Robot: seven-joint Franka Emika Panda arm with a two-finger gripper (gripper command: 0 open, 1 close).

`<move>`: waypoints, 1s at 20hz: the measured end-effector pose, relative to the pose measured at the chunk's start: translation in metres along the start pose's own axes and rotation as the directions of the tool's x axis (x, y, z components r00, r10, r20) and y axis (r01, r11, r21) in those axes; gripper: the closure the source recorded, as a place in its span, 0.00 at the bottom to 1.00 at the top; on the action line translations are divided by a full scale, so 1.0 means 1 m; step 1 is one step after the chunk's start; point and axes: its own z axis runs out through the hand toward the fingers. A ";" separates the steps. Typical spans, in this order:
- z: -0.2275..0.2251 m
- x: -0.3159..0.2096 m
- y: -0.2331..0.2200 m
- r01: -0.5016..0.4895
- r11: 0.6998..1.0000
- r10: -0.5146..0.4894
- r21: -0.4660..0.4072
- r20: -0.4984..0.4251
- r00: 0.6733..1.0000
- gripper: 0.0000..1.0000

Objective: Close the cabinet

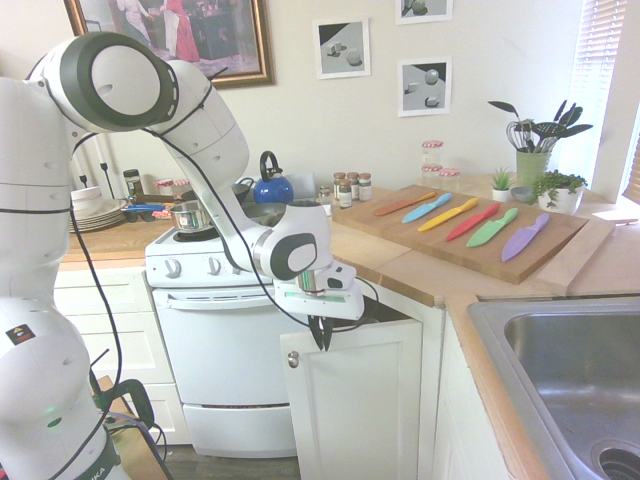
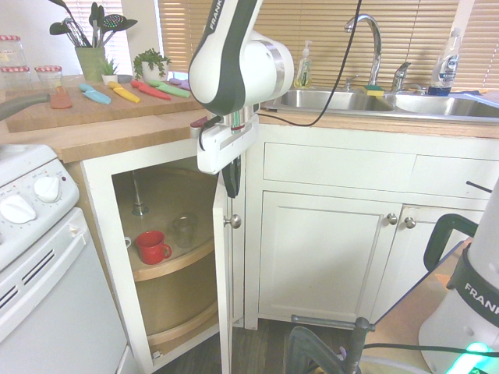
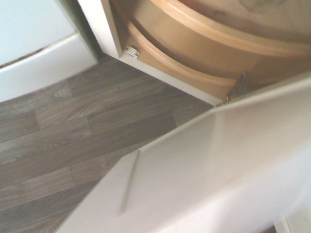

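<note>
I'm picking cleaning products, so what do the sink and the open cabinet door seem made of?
The sink looks like brushed stainless steel: grey, with soft metallic reflections. The cabinet door is probably painted wood, satin white, judging by its recessed panel.

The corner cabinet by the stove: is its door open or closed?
Open: the door stands swung out from its frame, and the shelf inside shows, with a red mug on it.
</note>
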 end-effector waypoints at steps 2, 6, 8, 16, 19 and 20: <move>-0.003 0.005 -0.012 0.004 1.000 -0.004 -0.002 0.009 1.000 1.00; 0.000 0.018 -0.034 0.001 1.000 -0.001 -0.003 0.036 0.999 1.00; 0.002 0.026 -0.047 -0.001 1.000 0.002 -0.003 0.048 0.999 1.00; -0.028 0.077 -0.118 -0.015 0.999 0.012 0.037 0.074 0.997 1.00; -0.029 0.093 -0.134 -0.030 0.998 0.025 0.048 0.088 0.996 1.00; -0.028 0.098 -0.140 -0.035 0.998 0.030 0.052 0.092 0.995 1.00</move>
